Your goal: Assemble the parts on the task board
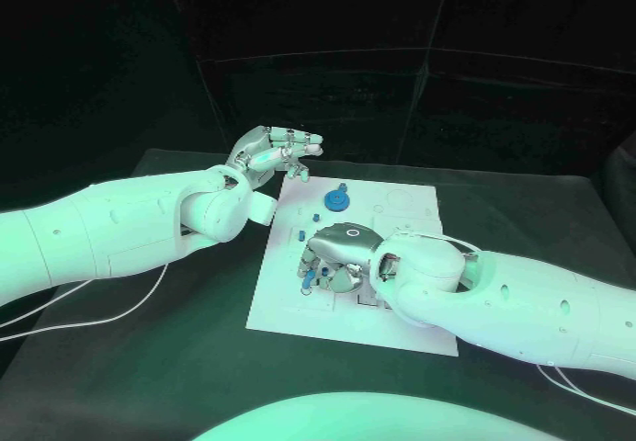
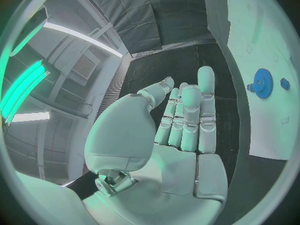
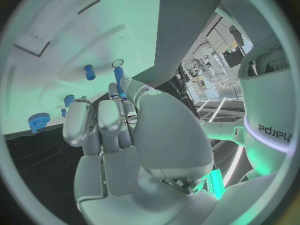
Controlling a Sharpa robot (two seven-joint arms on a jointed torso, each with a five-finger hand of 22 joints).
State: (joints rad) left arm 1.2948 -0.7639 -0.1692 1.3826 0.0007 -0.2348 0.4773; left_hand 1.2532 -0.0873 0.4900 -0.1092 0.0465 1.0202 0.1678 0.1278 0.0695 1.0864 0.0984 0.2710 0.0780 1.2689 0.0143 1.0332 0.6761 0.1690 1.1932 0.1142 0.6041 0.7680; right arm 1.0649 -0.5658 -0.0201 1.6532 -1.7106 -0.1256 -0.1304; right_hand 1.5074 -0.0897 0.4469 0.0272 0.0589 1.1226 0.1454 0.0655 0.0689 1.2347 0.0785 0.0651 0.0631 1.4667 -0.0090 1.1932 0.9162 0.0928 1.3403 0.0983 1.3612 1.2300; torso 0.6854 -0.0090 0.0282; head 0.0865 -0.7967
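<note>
The white task board (image 1: 408, 204) lies in the middle of the black table. My right hand (image 1: 335, 250) reaches down over the board's centre and pinches a small blue peg (image 3: 119, 79) between thumb and finger, the peg's tip at the board (image 3: 56, 45). Another blue peg (image 3: 90, 72) stands in the board close by, and small blue pieces (image 1: 309, 276) lie by the fingertips. A blue gear (image 1: 336, 198) sits towards the far side of the board, also seen as the gear (image 2: 262, 82) on the board (image 2: 269, 127). My left hand (image 1: 273, 151) hovers above the board's far left corner, fingers straight and holding nothing (image 2: 181, 120).
A small hole ring (image 3: 117, 63) marks the board just on the near side of the held peg. The blue gear (image 3: 39, 121) lies near the board's edge. Black table (image 1: 159, 367) surrounds the board, and thin white cables (image 1: 119, 308) trail under my left arm.
</note>
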